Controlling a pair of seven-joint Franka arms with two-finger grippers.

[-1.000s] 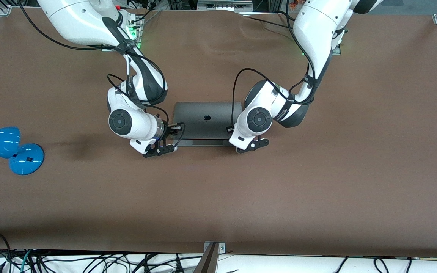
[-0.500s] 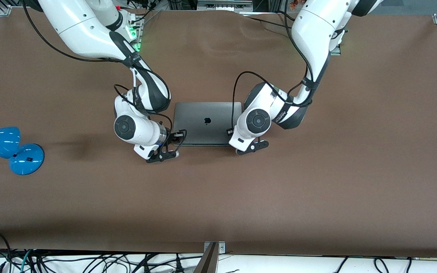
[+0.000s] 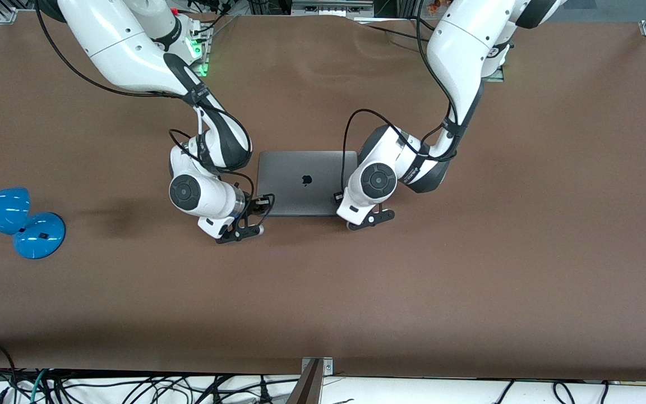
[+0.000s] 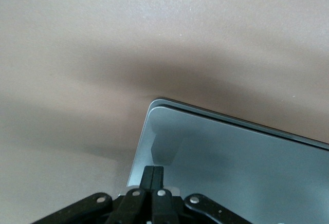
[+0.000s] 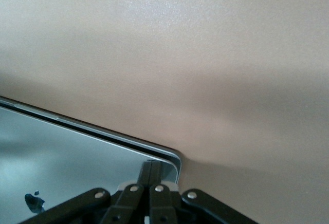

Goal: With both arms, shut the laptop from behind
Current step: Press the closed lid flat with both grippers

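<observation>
On the matte brown table point(image 3: 469, 269), between two glossy white jointed arms, the flat rounded-corner grey metal laptop point(image 3: 300, 182) lies lid-up at mid-table, each near corner pressed by clenched black fingers of the left gripper point(image 4: 153, 175) and right gripper point(image 5: 151, 171), fingertips cut off from view.

High front overview; both wrist views close on laptop point(image 3: 302, 182) corners.

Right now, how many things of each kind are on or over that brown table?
Laptop: 1
Blue lamp: 1
Robot arms: 2, the left gripper and the right gripper, each with fingers shut on the lid's corner.
Total: 4
</observation>
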